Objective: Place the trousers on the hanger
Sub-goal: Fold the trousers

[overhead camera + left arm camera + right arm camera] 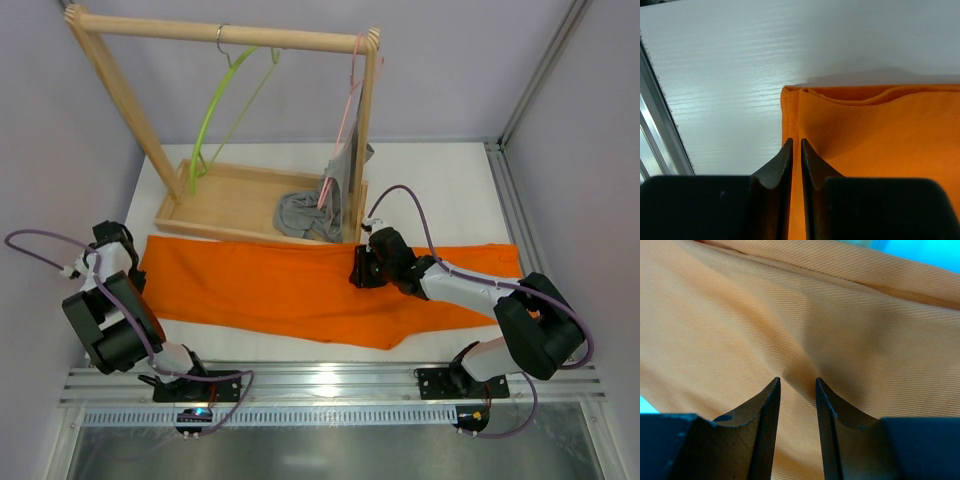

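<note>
The orange trousers (280, 285) lie flat and stretched sideways across the white table. The lime-green hanger (215, 110) hangs by its metal hook from the wooden rail at the back left, bare. My left gripper (141, 268) is at the trousers' left end, and in the left wrist view it (795, 142) is shut on the hemmed edge of the trousers (875, 130). My right gripper (358, 268) rests on the cloth near the middle. Seen from the right wrist, its fingers are part open at a raised fold of the trousers (790, 315).
A wooden rack (220, 35) with a tray base (220, 205) stands behind the trousers. A pink hanger (350, 110) on its right end bears a grey garment (310, 210) that sags into the tray. A metal rail (330, 380) runs along the near edge.
</note>
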Available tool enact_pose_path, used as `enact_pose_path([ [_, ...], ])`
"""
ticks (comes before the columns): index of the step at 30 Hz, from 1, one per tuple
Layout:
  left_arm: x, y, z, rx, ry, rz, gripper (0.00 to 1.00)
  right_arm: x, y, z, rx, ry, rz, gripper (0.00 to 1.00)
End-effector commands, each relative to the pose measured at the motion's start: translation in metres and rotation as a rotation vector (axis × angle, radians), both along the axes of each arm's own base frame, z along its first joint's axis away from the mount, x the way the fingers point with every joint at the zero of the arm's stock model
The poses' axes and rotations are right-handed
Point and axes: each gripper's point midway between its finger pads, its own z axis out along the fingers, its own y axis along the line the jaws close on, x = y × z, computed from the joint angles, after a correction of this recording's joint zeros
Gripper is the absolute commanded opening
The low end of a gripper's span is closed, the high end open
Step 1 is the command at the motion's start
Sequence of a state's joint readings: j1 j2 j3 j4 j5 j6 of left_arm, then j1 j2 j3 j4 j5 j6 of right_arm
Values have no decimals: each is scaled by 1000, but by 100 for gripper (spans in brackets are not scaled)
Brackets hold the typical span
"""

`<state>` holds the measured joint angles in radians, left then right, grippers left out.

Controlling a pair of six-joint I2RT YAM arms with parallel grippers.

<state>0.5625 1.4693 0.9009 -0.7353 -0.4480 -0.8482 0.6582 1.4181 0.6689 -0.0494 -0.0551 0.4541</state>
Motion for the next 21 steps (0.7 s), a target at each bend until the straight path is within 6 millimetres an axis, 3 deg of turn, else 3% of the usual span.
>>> enact_pose_path([
  [1, 0, 3, -10, -3, 15, -2, 11, 8, 5, 16, 45, -58, -1, 38],
  [13, 1, 6, -24, -14, 57, -26, 22, 7, 4, 15, 40, -56, -3, 38],
  [21, 7, 8, -27, -18, 53, -46, 20, 7, 3, 14, 39, -56, -6, 38],
])
